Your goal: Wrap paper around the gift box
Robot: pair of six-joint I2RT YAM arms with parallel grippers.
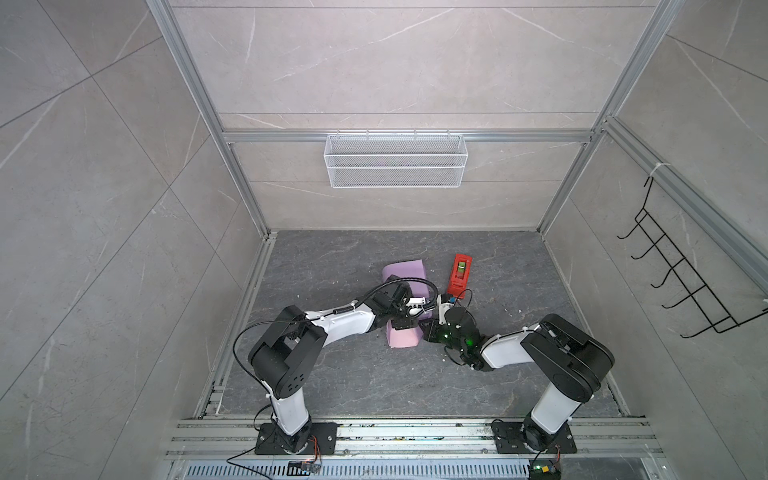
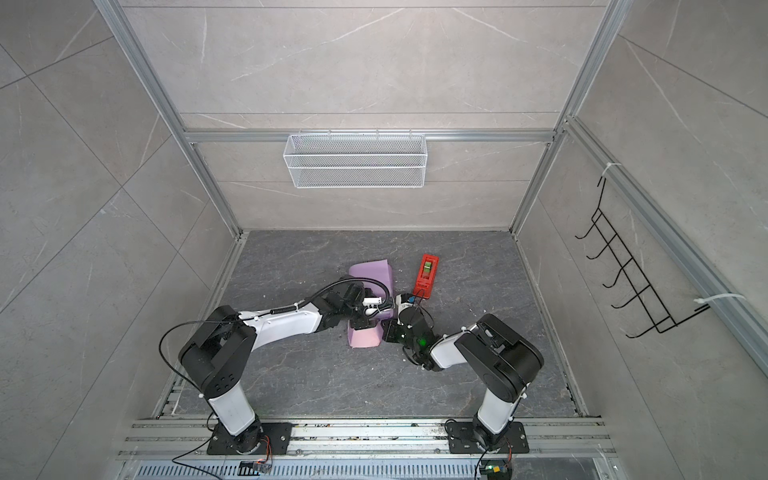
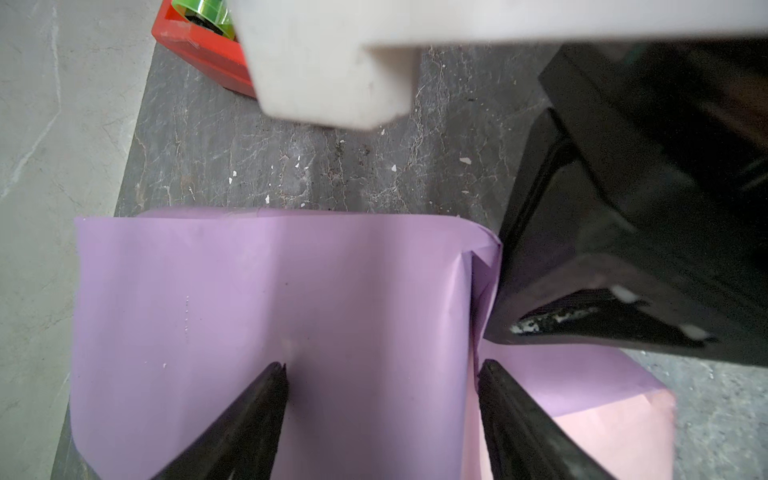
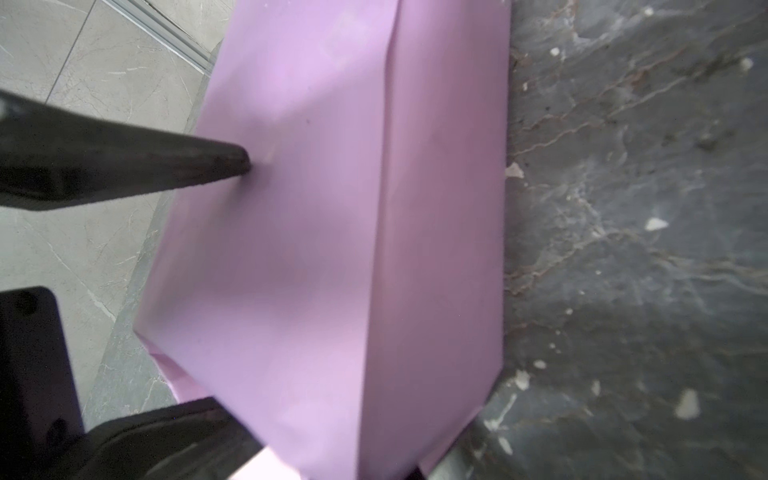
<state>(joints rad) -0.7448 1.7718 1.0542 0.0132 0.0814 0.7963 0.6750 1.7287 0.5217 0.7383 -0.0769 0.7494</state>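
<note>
The gift box is hidden under the paper (image 1: pixel 405 272) (image 2: pixel 372 272), which is folded round it lilac side out. A pale pink flap (image 1: pixel 401 340) sticks out at the near end. My left gripper (image 3: pixel 382 365) (image 1: pixel 404 324) is open, one fingertip resting on the lilac top face (image 3: pixel 270 291), the other past its near edge. The left wrist view shows its black fingers (image 4: pixel 187 166) spread across that edge. My right gripper (image 1: pixel 428 330) (image 2: pixel 388 330) sits against the folded paper at the box's near right corner. Its black body (image 3: pixel 623 249) touches the side fold, and its jaws are hidden.
A red tape dispenser (image 1: pixel 460 274) (image 2: pixel 427 272) (image 3: pixel 199 45) holding a green roll lies just right of the box's far end. On the back wall hangs a white wire basket (image 1: pixel 395 160), and on the right wall a black hook rack (image 1: pixel 681 274).
</note>
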